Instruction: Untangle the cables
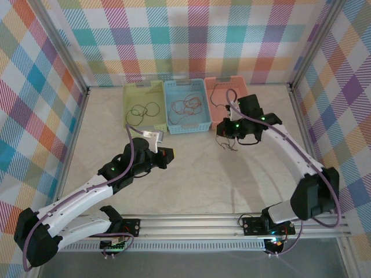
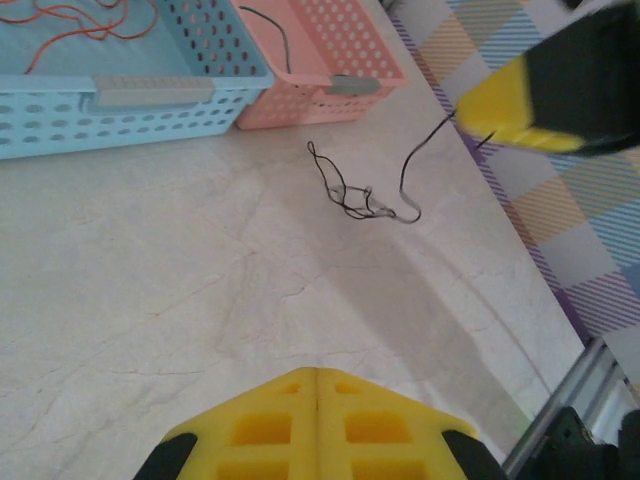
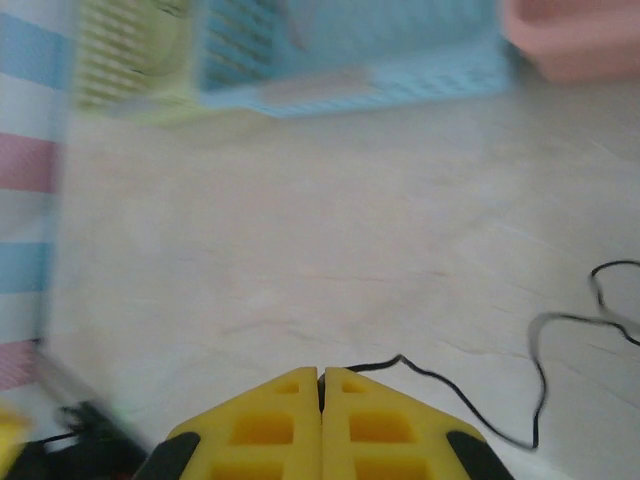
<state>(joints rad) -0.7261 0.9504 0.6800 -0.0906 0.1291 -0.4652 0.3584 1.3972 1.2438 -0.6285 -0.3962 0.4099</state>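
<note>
Nearest the right wrist lens, the right gripper point(image 3: 320, 376) is seen with its yellow fingers pressed together, and a black cable point(image 3: 402, 360) is clamped between their tips. From that pinch the cable is led off toward three o'clock above the table point(image 3: 300, 260), where it is bent into a loose loop close to the frame's edge; this view is blurred. In the left wrist view the same cable is seen running from the right gripper's fingers at two o'clock down to a small knotted tangle that hangs in the air in the upper middle. From overhead, that tangle is found just below the right gripper, at about two o'clock from the table's centre, near the front of the pink basket point(image 1: 213, 119) but apart from it.

Other cables are held in three baskets set side by side at twelve o'clock. Orange cables point(image 1: 185, 105) are heaped in the blue basket point(image 1: 186, 127) in the middle, looped black cables point(image 1: 144, 109) are spread in the green basket point(image 1: 145, 124) on its left, and a thin dark cable point(image 2: 285, 40) is laid in the pink one.

The left gripper point(image 2: 317, 376) is shown with its yellow fingers closed flush against each other. It is held over the table at about eight o'clock from the right gripper, well apart from the tangle.
</note>
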